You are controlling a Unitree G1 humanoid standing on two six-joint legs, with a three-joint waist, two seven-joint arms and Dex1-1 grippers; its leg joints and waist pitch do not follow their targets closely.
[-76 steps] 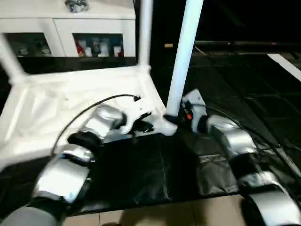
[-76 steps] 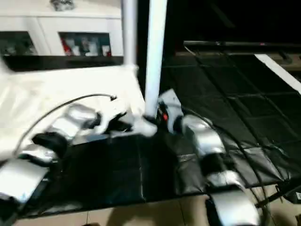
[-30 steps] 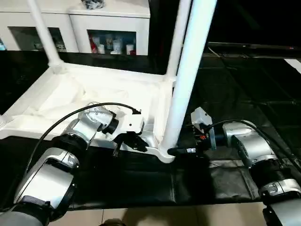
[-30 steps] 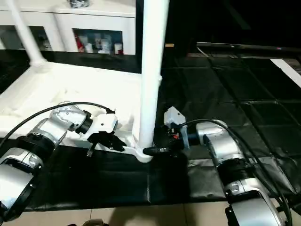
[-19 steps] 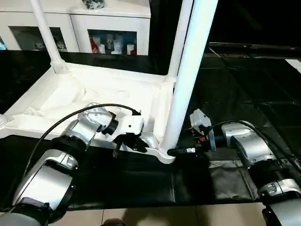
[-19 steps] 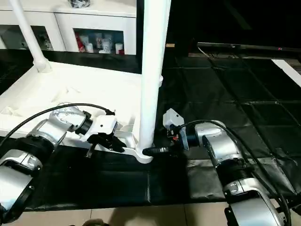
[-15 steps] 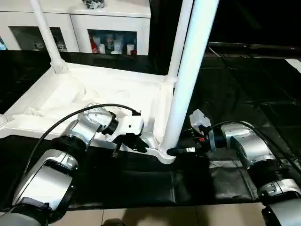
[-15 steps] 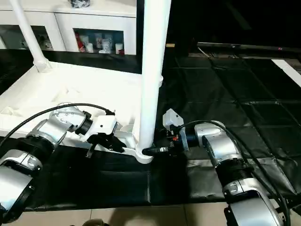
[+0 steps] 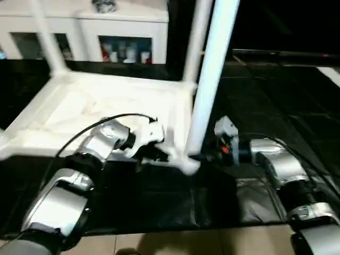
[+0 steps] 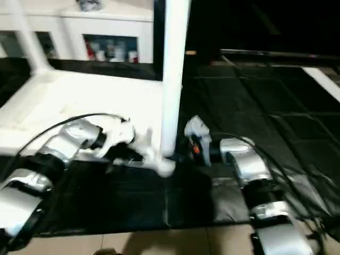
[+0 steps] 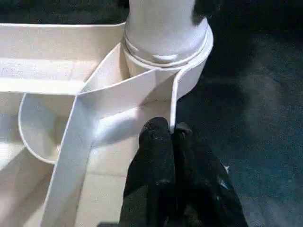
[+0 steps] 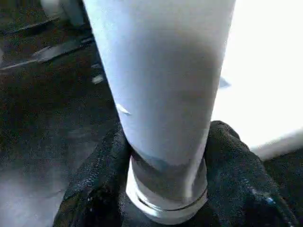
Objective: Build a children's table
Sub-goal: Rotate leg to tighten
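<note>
- The children's table [image 9: 106,106] lies upside down on the black floor mat [image 9: 159,196], ribbed underside facing up. Legs rise from its corners, and the tabletop sits ahead of the robot, toward its left.
- A white glass-door cabinet [image 9: 106,32] stands behind the tabletop, well apart from the work.
- The near leg [image 9: 210,79] stands upright in the corner socket [image 11: 165,42] nearest the robot, between the two arms. Two more legs show at the far corners.
- The right hand [image 12: 165,189] is clamped around the base of the near leg. In the right wrist view one black finger [image 12: 232,161] presses on each side, just above the socket collar.
- The left hand [image 11: 165,130] is clenched with its fingers together. The tips pinch the thin outer wall of the tabletop beside the same socket.
- Step in hand, as a judgement: seating the near leg while the left hand steadies the corner.
- The next move calls for a firm downward push or twist along the leg's axis. Keep the leg vertical and the corner pinned so the tabletop does not slide on the mat.
- Whether the leg is fully home in the socket cannot be told.
</note>
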